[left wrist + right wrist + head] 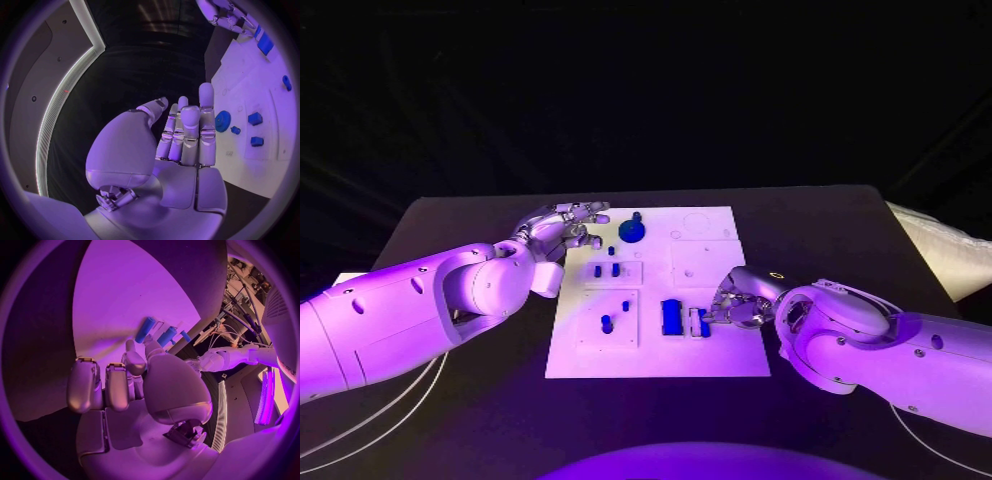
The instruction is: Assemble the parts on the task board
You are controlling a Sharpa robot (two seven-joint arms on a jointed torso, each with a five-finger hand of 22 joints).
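Note:
The white task board (711, 265) lies in the middle of the black table. A blue gear (633, 230) stands near its far left corner, with several small blue parts (606, 270) in front of it. My left hand (567, 226) hovers at the board's far left edge, its fingers (187, 132) straight and holding nothing, just beside the gear (222, 121). My right hand (734, 301) is at the board's right side, its fingertips (130, 351) by a long blue block (672, 317) and a smaller blue part (704, 325). Whether it grips the smaller part (167, 335) I cannot tell.
More small blue parts (606, 323) stand in the board's near left section. A white object (942, 250) lies at the table's right edge. White cables (358, 420) run over the table's near left.

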